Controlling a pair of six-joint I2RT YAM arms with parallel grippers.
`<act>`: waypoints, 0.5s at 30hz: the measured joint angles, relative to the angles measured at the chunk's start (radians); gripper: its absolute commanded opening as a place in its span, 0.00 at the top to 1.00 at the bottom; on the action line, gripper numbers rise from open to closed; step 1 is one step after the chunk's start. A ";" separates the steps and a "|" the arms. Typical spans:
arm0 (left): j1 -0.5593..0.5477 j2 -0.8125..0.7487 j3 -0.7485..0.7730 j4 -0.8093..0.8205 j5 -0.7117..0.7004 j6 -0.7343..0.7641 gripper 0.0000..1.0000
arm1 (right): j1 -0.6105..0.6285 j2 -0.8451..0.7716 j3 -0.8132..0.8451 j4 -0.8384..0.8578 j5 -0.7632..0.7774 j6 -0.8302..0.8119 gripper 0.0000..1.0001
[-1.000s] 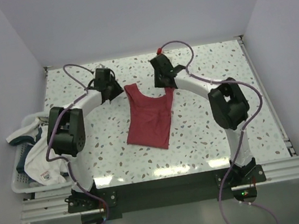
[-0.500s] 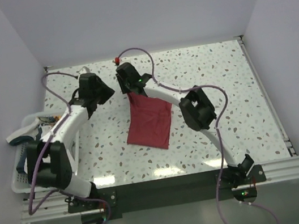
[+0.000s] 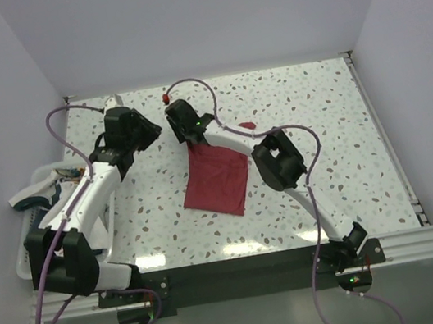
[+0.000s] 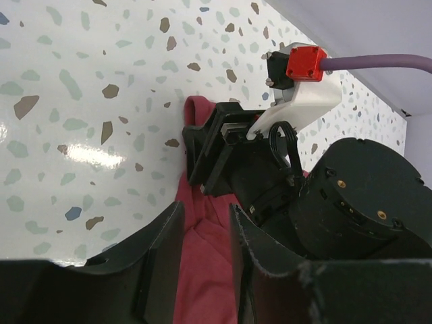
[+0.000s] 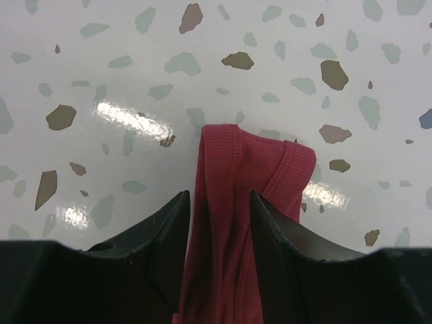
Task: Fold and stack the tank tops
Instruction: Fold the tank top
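on the speckled table [image 3: 345, 182] lay the dark red tank top [image 3: 218, 180], its strap [image 5: 250, 162] inside the right gripper [image 5: 219, 197], jaws part open, not yet pinching; the left gripper [image 4: 204, 209] hovered half-open, empty. we favoured releasing low, flat.

the top camera is looking down from behind the arm bases [image 3: 130, 291] over the whole surface [image 3: 363, 146]; both wrist cameras are peering close along their fingers [image 5: 158, 250] (all three sharing the red tank top [image 5: 236, 202]).
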 measured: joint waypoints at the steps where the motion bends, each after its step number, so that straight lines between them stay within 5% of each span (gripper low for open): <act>1: 0.000 0.004 -0.001 -0.001 0.001 0.000 0.63 | 0.005 0.000 0.000 0.000 0.010 -0.002 0.55; 15: 0.000 0.048 -0.016 0.000 0.019 0.000 0.63 | 0.035 0.009 0.014 -0.003 0.048 -0.021 0.58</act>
